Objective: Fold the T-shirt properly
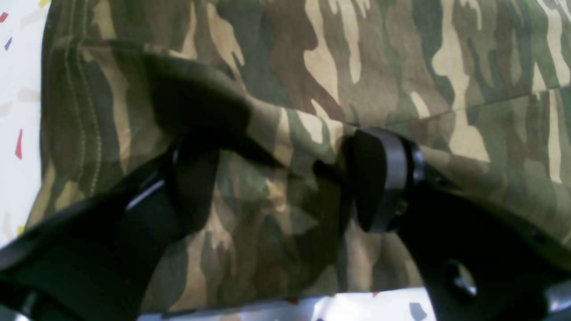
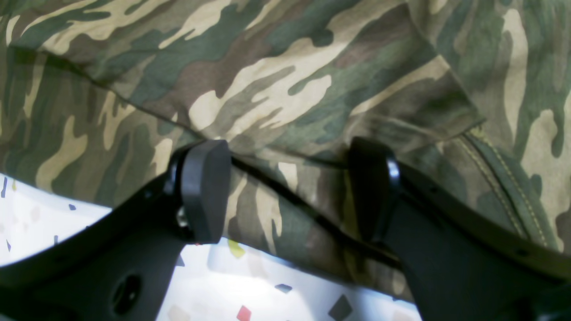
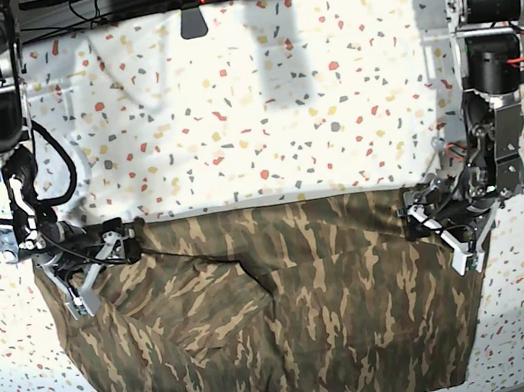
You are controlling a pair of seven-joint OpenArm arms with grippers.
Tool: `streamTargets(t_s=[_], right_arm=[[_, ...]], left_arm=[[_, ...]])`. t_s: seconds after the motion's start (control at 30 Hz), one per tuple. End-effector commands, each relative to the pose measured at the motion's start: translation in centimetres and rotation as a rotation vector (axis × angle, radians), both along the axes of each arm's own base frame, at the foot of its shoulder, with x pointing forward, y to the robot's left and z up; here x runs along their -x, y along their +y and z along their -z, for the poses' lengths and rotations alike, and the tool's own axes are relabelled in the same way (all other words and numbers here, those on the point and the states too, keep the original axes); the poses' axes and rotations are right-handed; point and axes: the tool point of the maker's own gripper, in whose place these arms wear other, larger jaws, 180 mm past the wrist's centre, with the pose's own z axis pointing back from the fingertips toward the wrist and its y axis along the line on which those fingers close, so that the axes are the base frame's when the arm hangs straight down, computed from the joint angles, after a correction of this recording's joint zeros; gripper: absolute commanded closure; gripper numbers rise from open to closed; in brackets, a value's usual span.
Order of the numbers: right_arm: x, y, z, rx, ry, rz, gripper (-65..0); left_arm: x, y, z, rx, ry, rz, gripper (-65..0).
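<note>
T-shirt (image 3: pixel 285 324) lies spread on the speckled tabletop (image 3: pixel 264 94), filling the near half of the base view. Its far edge runs almost straight across between the two grippers. Near edge reaches close to the table's front, with a rumpled corner at near left of that view. Creases and a lifted fold cross the cloth left of centre. Far half of the table is bare, open room behind the shirt; narrow strips of bare top flank it on both sides.

Left gripper (image 1: pixel 285 178) sits at the far corner on the base view's right, over the cloth. Jaws spread wide. In the left wrist view a raised ridge of camouflage fabric runs between the two fingers; one finger is partly draped by a fold, the other pad (image 1: pixel 379 178) touches the cloth. Not pinched shut on anything. A stitched hem runs beside the white table at that view's left.

Right gripper (image 2: pixel 290 187) sits at the far corner on the base view's left. Jaws also spread wide, a bit less than the other. In the right wrist view a folded edge of the shirt passes between the fingers, cloth against both pads, tabletop showing just below. A double-stitched seam lies to the right of it. Whether either fold is lifted off the table, cannot tell.
</note>
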Motion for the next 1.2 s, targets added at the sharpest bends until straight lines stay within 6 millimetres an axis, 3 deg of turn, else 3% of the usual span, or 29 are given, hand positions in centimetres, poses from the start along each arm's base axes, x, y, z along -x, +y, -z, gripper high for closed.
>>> streamTargets(t_s=[0.0, 0.47, 0.9, 1.17], right_arm=[[0.4, -0.5, 0.2, 0.020, 0.034, 0.001, -41.6], [0.4, 0.0, 0.4, 0.012, 0.039, -0.003, -41.6], [2.4, 0.3, 1.9, 0.005, 0.065, -0.009, -41.6], [3.4, 2.1, 0.4, 0.019, -0.007, -0.074, -41.6]], left_arm=[[2.4, 1.0, 2.1, -0.048, 0.133, 0.001, -44.6], [2.9, 0.9, 2.2, -0.055, 0.160, 0.009, -44.6], [3.8, 0.4, 2.6, -0.023, 0.186, 0.006, -44.6], [5.3, -0.4, 1.4, -0.054, 0.099, 0.018, -44.6]])
